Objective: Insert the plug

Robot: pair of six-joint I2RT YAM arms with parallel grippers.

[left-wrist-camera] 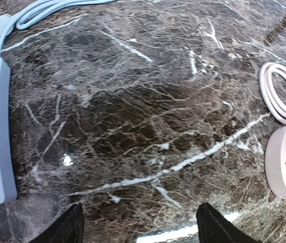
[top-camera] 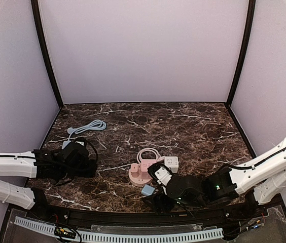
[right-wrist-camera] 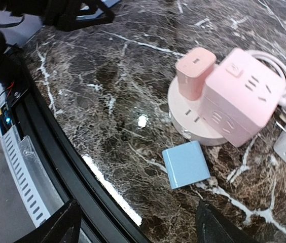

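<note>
blue plug (right-wrist-camera: pixel 186 164) just beside the pink socket (right-wrist-camera: pixel 196 126) looks light, hard, slick: pinch its flat sides. right tool (right-wrist-camera: pixel 137 212) and left tool (left-wrist-camera: pixel 140 215) gape empty.

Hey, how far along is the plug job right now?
Looks done: a pink charger stands upright on the round pink base, seemingly plugged in. In hand: nothing; the right tool and left tool are open and empty. Possibly left: the blue charger lies loose on the table beside the base.

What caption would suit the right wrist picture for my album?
Open right pincer near a blue adapter lying beside the pink power hub.
</note>
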